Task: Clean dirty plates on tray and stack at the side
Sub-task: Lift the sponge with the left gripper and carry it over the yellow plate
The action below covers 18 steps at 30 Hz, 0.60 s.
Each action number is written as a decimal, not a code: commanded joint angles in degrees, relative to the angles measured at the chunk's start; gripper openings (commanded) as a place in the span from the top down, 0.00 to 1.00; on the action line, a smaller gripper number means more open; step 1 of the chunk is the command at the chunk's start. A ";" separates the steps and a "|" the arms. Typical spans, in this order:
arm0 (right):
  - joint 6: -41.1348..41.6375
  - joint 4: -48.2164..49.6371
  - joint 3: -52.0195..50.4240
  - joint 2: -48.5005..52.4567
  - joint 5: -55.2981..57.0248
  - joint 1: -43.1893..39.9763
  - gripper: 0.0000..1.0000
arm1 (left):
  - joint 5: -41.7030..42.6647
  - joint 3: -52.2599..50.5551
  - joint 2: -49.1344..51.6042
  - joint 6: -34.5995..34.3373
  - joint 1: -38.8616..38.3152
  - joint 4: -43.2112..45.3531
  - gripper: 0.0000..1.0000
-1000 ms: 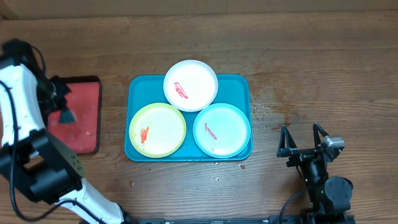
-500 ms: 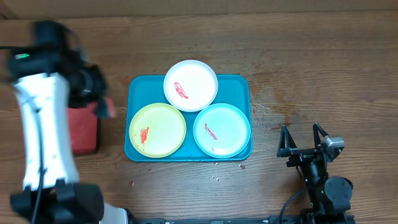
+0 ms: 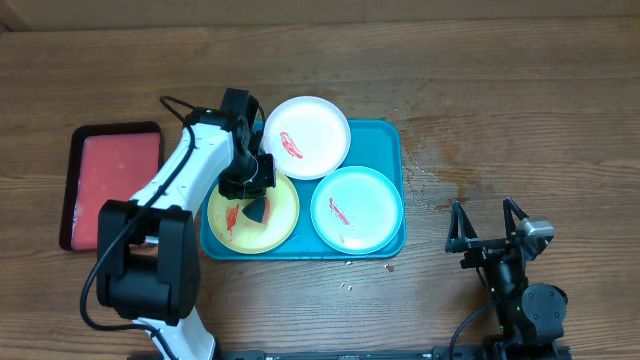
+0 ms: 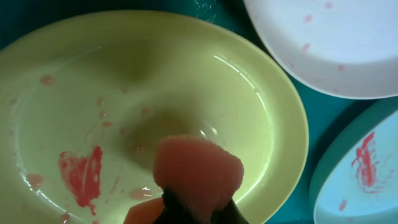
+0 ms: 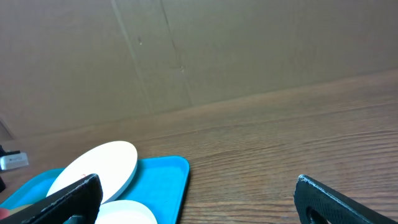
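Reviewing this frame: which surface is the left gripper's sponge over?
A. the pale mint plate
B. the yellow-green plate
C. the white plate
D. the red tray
B: in the overhead view the left gripper is above the yellow-green plate, and the left wrist view shows its pink sponge over that plate, beside a red smear.
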 commanded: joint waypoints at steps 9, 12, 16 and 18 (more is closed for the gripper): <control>-0.39 0.17 -0.59 -0.57 0.15 0.39 0.00 | 1.14 7.19 1.38 -2.64 0.74 -9.25 0.31; -0.39 0.17 -0.59 -0.57 0.15 0.39 0.00 | 1.18 15.72 0.35 -2.67 2.27 -15.45 0.29; -0.39 0.17 -0.59 -0.57 0.15 0.39 0.00 | 1.14 27.56 -5.07 -2.21 5.64 -22.53 0.28; -0.39 0.17 -0.59 -0.57 0.15 0.39 0.00 | 0.70 30.25 -8.55 -2.25 7.69 -23.37 0.28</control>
